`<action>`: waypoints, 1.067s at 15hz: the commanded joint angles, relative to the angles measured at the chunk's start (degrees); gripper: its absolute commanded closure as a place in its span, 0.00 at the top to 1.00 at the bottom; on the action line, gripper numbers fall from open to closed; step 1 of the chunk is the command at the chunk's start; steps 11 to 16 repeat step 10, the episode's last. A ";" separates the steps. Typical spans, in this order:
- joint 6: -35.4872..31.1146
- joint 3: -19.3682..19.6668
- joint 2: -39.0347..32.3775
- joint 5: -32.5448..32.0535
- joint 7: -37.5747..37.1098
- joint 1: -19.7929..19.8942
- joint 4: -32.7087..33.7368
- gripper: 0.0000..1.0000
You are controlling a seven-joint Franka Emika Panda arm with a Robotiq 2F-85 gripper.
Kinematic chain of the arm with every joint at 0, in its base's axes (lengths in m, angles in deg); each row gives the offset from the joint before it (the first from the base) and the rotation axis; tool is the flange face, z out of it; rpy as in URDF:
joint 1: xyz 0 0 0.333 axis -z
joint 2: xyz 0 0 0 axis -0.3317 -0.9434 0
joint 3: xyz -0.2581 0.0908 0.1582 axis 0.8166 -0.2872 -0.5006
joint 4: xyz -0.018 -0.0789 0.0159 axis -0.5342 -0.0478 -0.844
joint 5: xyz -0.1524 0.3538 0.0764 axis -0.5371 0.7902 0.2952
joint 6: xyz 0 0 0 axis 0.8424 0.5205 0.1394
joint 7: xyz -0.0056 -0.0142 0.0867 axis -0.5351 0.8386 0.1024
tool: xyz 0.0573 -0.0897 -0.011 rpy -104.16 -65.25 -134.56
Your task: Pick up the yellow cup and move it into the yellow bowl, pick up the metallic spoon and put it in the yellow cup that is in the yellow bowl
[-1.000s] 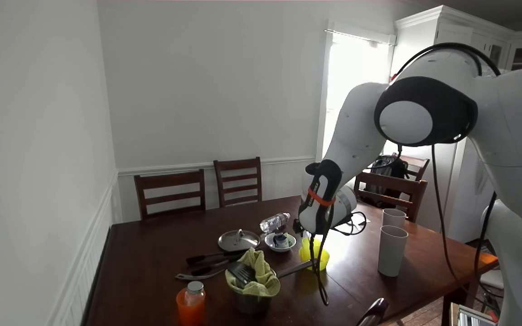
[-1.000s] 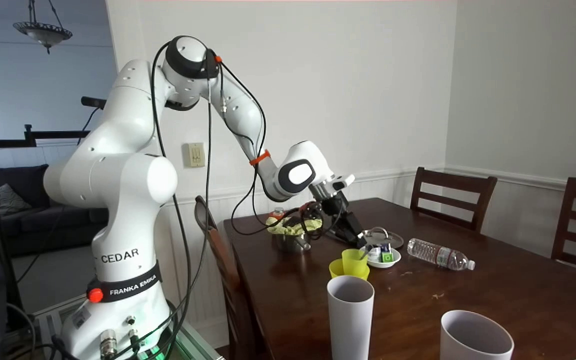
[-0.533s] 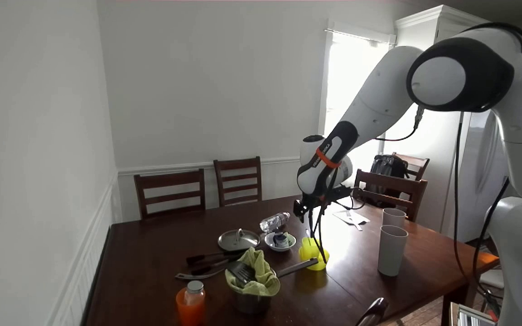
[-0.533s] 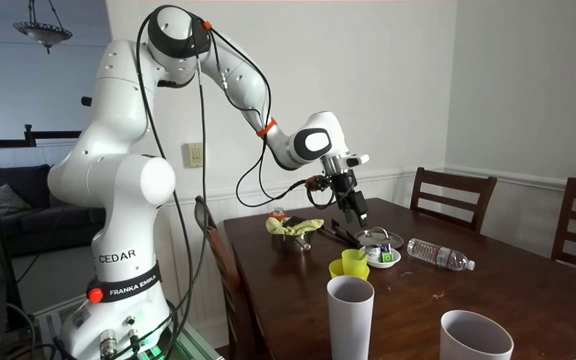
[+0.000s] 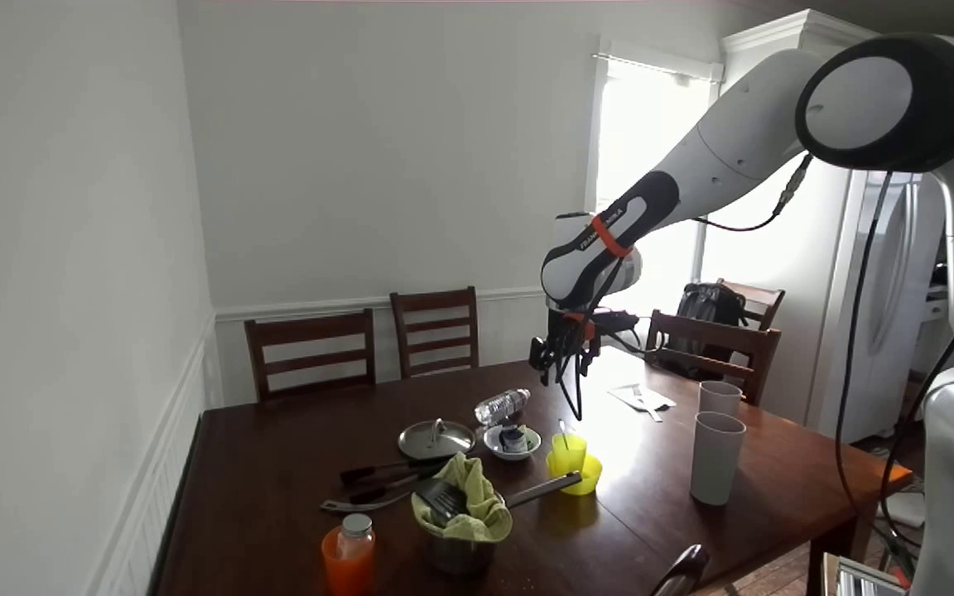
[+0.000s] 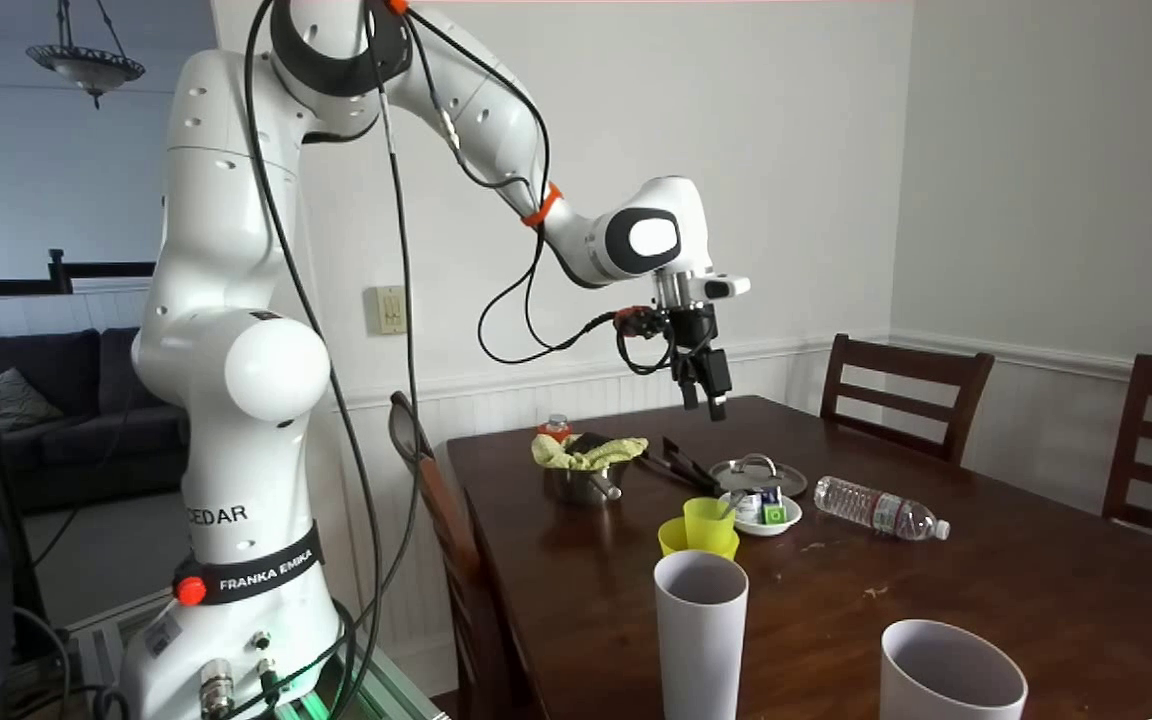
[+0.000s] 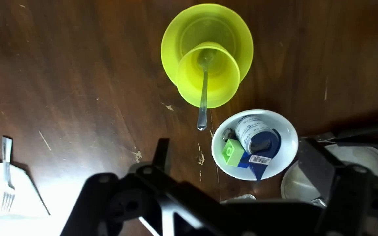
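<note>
Our claw [image 7: 236,149] hangs well above the table [image 7: 94,82], fingers spread wide, nothing held. The metallic spoon [image 7: 204,93] is in the yellow cup [image 7: 223,78], scoop end down, handle leaning on the rim and poking out past it. The cup sits in the yellow bowl [image 7: 205,29], off to one side rather than centered. Looks to us like the job's basically done.

If we do need to grab something: being smooth metal, the spoon should be light but stiff and kinda slick, so we'd pinch the handle near its free end, fingers square across it. Catch it at an angle and it probably twists out on us. The cup looks like thin plastic, so we're guessing it's featherweight with a bit of give; we'd go easy and hold the side walls just under the rim. Our biggest worry is that leaning handle: bump it and it could lever the cup over. We'd also watch the white dish [image 7: 288,139] near the handle tip, since it could crowd a finger on the way in.
</note>
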 commanded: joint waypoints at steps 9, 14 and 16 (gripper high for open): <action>0.13 -8.87 0.36 -2.06 -1.30 8.52 0.17 1.00; 0.13 -8.87 0.36 -2.06 -1.30 8.52 0.17 1.00; 0.13 -8.87 0.36 -2.06 -1.30 8.52 0.17 1.00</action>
